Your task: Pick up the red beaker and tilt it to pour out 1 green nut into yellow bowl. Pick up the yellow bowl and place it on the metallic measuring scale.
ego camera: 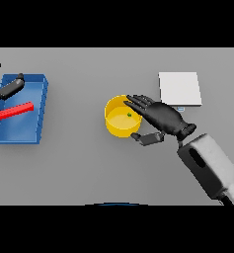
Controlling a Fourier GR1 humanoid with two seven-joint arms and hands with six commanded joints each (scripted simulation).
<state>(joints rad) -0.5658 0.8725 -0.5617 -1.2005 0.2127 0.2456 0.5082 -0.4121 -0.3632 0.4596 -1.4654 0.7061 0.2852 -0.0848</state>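
Since the yellow bowl (pixel 119 118) looks light, rigid and slick, with 1 green nut (pixel 129 115) inside, I'd pinch its right rim, where the right hand (pixel 160 117) hovers with fingers spread.

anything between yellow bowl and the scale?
Head view: only the right hand, its fingers over the yellow bowl; otherwise bare table up to the scale.

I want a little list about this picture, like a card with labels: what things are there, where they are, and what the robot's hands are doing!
bowl: round yellow bowl, middle of the grey table
nut: small green nut inside the bowl
right hand: dark right hand, fingers over the bowl's right rim, thumb beside its outer wall, not closed round it
scale: flat pale square measuring scale, right of the bowl, nothing on it
bin: blue rectangular bin on the left, holding a long red object
left hand: dark left hand, at the bin's far left corner, fingers relaxed
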